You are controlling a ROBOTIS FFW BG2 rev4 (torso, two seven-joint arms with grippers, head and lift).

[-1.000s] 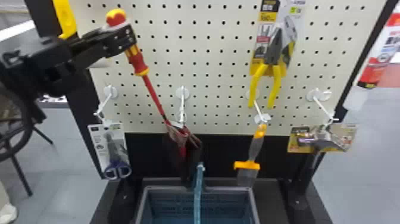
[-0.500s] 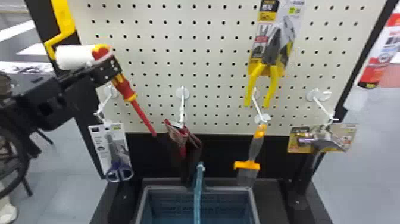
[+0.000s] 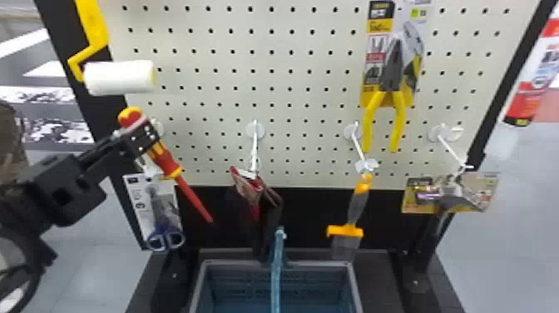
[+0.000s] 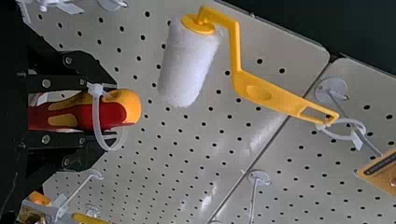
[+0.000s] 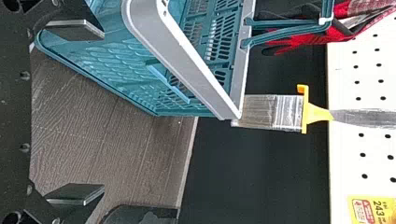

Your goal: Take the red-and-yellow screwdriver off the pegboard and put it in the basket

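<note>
- My L claw: clamped on the screwdriver handle, left side, in front of the pegboard.
- Screwdriver: tilted, tip down & to the right; zip tie w/ loop at its handle end.
- Basket: lower, right of the screwdriver tip.
- My R claw: fingers wide apart, near the basket.

Pale gray flooring is flanking a black display frame as its wood-grained base is sitting below.

The left claw is clamped, while the right claw gapes wide.
</note>
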